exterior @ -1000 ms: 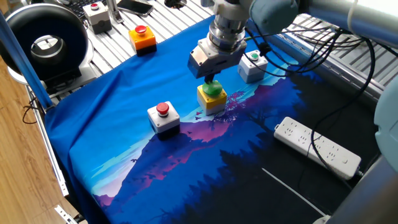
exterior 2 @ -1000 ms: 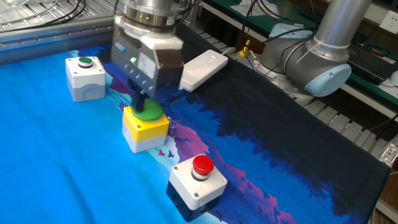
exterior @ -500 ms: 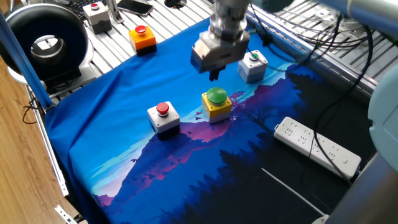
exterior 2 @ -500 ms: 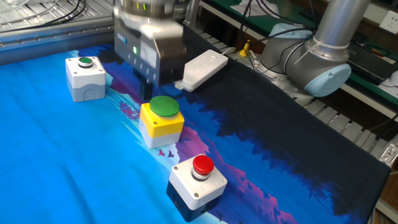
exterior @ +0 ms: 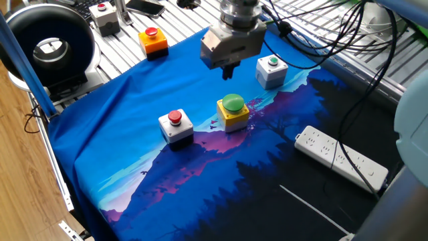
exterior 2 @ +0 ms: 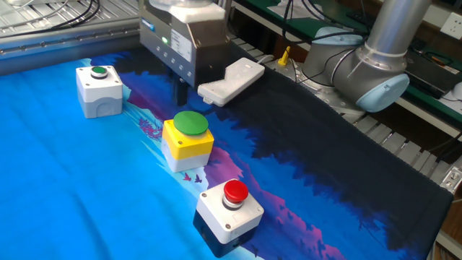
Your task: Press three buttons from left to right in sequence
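Three boxes stand in a row on the blue cloth. The white box with a small red button (exterior: pixel 175 125) is on the left and shows nearest in the other fixed view (exterior 2: pixel 229 209). The yellow box with a large green dome (exterior: pixel 232 110) (exterior 2: pixel 188 139) is in the middle. The grey-white box with a small green button (exterior: pixel 271 70) (exterior 2: pixel 99 89) is on the right. My gripper (exterior: pixel 229 69) (exterior 2: pixel 180 92) hangs above and slightly behind the yellow box. It touches nothing. Its dark fingertips show as one narrow tip, pressed together.
An orange box with a red button (exterior: pixel 154 40) and a grey box with a red button (exterior: pixel 105 17) stand on the slatted table behind the cloth. A white power strip (exterior: pixel 341 158) (exterior 2: pixel 229 81) lies on the dark part. A black round device (exterior: pixel 47 43) is at far left. The arm's base (exterior 2: pixel 368 58) and cables are behind.
The gripper was pressing down on the green dome a second ago. It has since lifted off and risen, drifting back from the yellow box, which shifted slightly.
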